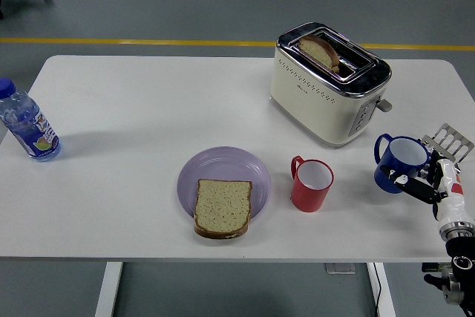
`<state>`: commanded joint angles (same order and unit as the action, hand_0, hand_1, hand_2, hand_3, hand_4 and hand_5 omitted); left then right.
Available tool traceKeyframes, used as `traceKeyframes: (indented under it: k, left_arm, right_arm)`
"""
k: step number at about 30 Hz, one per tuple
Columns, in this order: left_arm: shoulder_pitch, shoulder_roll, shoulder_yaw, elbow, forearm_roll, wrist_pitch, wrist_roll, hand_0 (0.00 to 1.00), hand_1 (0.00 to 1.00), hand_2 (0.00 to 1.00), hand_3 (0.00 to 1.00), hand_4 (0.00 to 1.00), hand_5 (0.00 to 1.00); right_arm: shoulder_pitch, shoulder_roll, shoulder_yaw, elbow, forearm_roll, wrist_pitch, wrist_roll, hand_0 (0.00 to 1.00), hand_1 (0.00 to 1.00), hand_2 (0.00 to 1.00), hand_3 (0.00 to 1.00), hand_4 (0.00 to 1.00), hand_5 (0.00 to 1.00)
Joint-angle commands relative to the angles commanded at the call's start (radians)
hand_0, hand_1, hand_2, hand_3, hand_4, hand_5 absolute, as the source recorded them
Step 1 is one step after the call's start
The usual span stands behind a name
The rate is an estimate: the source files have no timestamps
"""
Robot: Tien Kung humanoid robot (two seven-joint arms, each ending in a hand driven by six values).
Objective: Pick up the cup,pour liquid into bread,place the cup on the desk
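A blue cup stands upright low over the table's right side, its handle turned left. My right hand comes in from the lower right corner and is shut on the cup's near side. Whether the cup's base touches the table I cannot tell. A slice of brown bread lies on a purple plate near the front middle. A red cup stands upright between the plate and the blue cup. My left arm does not show.
A cream toaster with a bread slice in its slot stands behind the cups. A blue water bottle is at the left edge. A grey slotted metal piece lies by the right edge, just behind my hand.
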<state>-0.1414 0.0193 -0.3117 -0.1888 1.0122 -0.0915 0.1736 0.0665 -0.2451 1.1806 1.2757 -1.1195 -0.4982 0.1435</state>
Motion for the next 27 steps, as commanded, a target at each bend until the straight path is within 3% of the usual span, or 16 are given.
traceKeyframes:
  k: [7, 27]
  left_arm:
    - [0.003, -0.001, 0.003, 0.000, 0.000, 0.001, -0.002, 0.668, 0.735, 0.737, 0.627, 0.394, 0.998]
    - [-0.005, 0.000, -0.005, -0.001, 0.002, 0.001, -0.003, 0.668, 0.734, 0.735, 0.627, 0.394, 0.998]
  right_arm:
    - [-0.008, 0.016, -0.007, -0.042, -0.002, -0.009, 0.060, 0.514, 0.407, 0.527, 0.560, 0.686, 0.002]
    - [-0.011, 0.026, -0.035, -0.113, 0.008, 0.001, 0.125, 0.520, 0.409, 0.527, 0.559, 0.687, 0.002]
